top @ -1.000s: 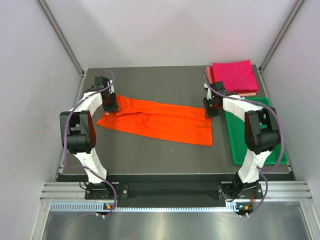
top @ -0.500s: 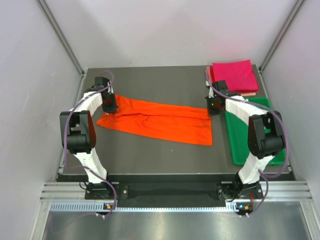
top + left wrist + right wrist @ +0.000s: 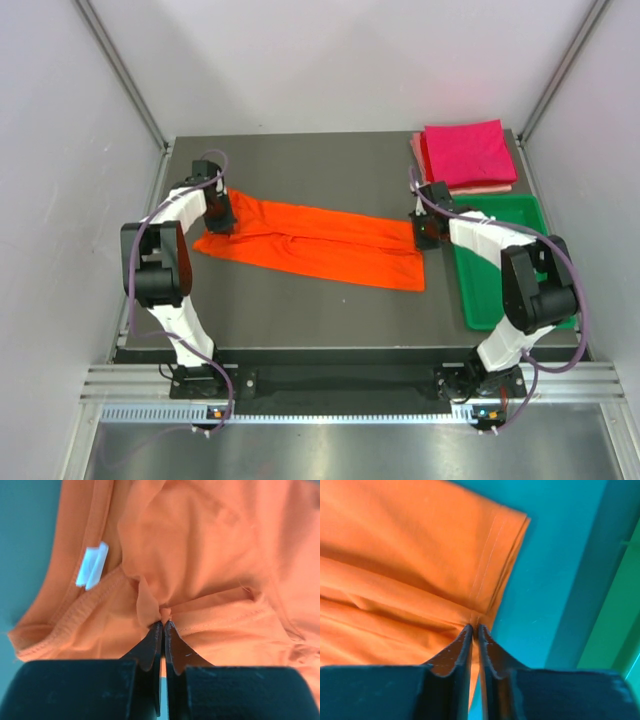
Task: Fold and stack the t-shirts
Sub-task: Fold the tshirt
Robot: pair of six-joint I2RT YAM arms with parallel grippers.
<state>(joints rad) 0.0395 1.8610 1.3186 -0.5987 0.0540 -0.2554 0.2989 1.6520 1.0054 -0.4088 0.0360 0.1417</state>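
Observation:
A bright orange t-shirt point(image 3: 320, 243) lies folded lengthwise into a long strip across the dark table point(image 3: 300, 310). My left gripper point(image 3: 221, 215) is shut on a pinch of the cloth point(image 3: 165, 612) at the strip's far left end, close to the collar and its white label point(image 3: 92, 566). My right gripper point(image 3: 424, 230) is shut on the hem point(image 3: 474, 616) partway along the strip's right end. A magenta folded t-shirt point(image 3: 467, 150) lies on a pale pink one point(image 3: 495, 186) at the back right corner.
A green plastic tray point(image 3: 510, 255) lies along the table's right side, just right of my right gripper, its edge point(image 3: 620, 610) showing in the right wrist view. Grey walls stand close on both sides and behind the table.
My right gripper closed on the shirt's right hem and its arm has shifted slightly toward the front. The left gripper keeps its pinch, and the left end of the cloth has bunched a little.

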